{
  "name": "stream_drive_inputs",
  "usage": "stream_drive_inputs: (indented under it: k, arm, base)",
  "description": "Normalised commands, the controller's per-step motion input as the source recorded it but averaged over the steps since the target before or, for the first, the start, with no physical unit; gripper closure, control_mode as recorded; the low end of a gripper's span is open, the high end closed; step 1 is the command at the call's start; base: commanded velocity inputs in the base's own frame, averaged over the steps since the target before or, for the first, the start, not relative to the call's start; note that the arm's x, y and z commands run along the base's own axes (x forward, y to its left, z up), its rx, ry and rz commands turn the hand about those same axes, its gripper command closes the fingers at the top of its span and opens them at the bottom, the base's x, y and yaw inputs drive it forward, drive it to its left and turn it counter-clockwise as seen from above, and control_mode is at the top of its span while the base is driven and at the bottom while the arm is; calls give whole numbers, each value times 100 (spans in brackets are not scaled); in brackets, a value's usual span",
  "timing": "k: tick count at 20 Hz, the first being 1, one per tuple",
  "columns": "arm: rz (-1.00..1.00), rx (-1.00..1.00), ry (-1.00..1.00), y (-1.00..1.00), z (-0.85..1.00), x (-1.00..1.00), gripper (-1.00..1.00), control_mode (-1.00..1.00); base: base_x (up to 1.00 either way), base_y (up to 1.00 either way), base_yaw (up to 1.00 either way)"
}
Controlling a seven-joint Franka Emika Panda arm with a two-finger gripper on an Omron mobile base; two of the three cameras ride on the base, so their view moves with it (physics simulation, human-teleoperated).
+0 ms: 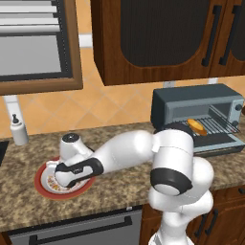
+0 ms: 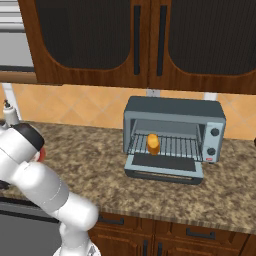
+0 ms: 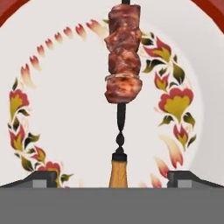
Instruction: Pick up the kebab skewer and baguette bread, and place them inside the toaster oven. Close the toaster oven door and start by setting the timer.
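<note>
Hand view looked straight down on a plate [image 3: 65, 109], with the jaws released and spread wide, one dark fingertip [image 3: 41, 178] at the lower left and the other at the lower right. Between them lay the kebab skewer [image 3: 124, 61], its wooden handle end nearest the camera, then a thin dark metal shaft, then the stack of dark red and brown meat chunks running away toward the top of the view. The fingertips stood apart from the skewer on either side and touched nothing that could be seen. The plate was white with a ring of red and yellow flowers and a red rim.

In the left base view the arm [image 1: 124, 153] reached across to the left, and the hand hung low over the same red-rimmed plate [image 1: 42, 184], which sat on the speckled brown countertop [image 1: 119, 191]. The jaws themselves were hidden under the hand there, and the skewer could not be made out. A small white bottle [image 1: 19, 130] stood near the wall to the left of the plate.

Well apart to the right stood the toaster oven [image 2: 172, 137], grey-blue, with knobs on its right side. The toaster oven door [image 2: 164, 167] lay folded down flat in front. The baguette bread [image 2: 153, 144] rested on the wire rack inside, toward the left of the opening. Dark wooden cupboards [image 2: 145, 40] hung above.
</note>
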Motion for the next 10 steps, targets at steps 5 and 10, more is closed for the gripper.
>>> stream_drive_inputs:
  k: [5, 10]
  arm:
    - [0, 0, 0, 0, -19, -6, -100, -100]
    - [0, 0, 0, 0, -17, 0, 100, -100]
  base:
    - [0, 0, 0]
    - [0, 0, 0]
